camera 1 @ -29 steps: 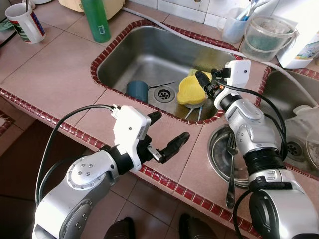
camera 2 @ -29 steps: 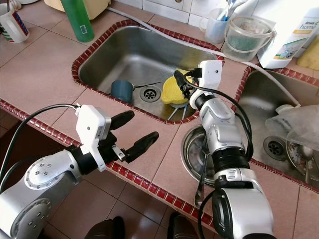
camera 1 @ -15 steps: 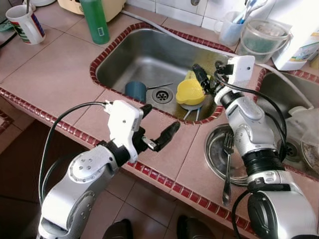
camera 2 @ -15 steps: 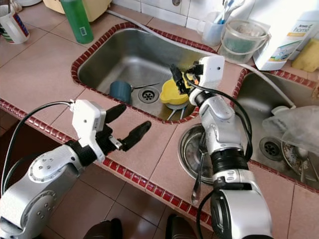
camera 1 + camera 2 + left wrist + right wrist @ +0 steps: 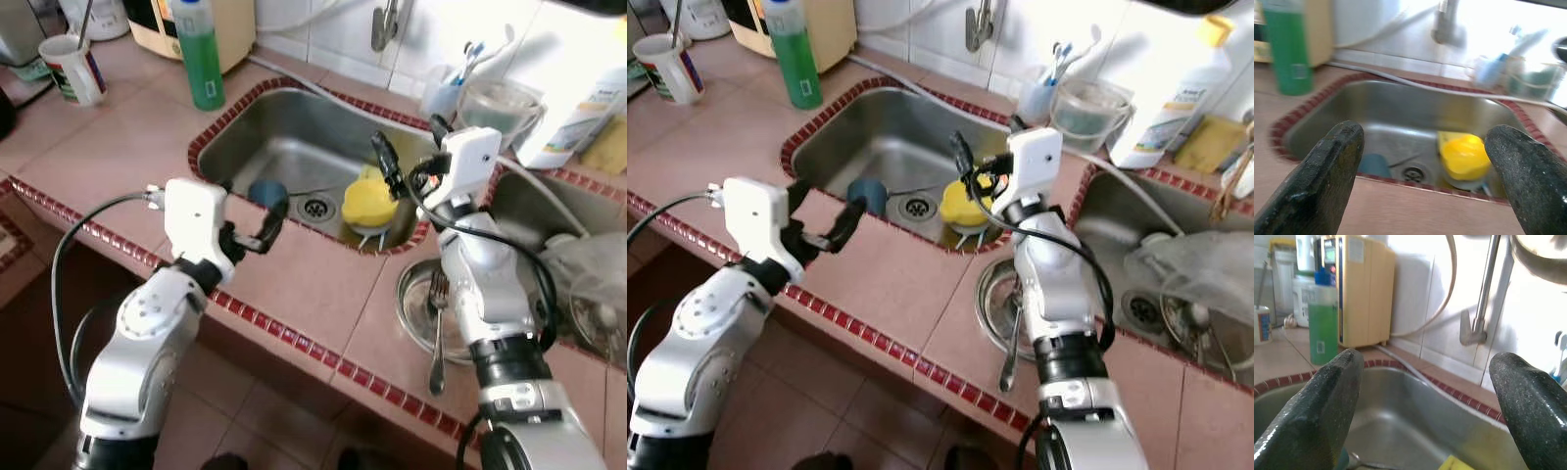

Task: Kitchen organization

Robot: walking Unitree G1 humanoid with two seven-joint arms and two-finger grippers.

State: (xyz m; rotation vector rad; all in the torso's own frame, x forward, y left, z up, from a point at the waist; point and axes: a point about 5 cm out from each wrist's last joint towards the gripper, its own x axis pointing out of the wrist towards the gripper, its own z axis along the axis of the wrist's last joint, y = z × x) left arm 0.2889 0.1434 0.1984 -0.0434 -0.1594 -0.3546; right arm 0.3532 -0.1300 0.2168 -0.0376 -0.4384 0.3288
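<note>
Pink tiled counter (image 5: 108, 147) with red trim, steel sink (image 5: 284, 157) at centre frame, white tiled wall behind. Yellow cup (image 5: 367, 201) lies near the drain. Right gripper (image 5: 402, 166) hangs above it, fingers wide; left gripper (image 5: 257, 217) wide, empty, at the sink's near rim. Risk: cup skids on wet steel, or the arms collide.

I see my left arm bent at the lower left of the frame, its left gripper (image 5: 266, 217) spread wide. My right arm rises along the right side, its right gripper (image 5: 402, 162) parted, fingers (image 5: 1322, 406) well apart, holding nothing.
</note>
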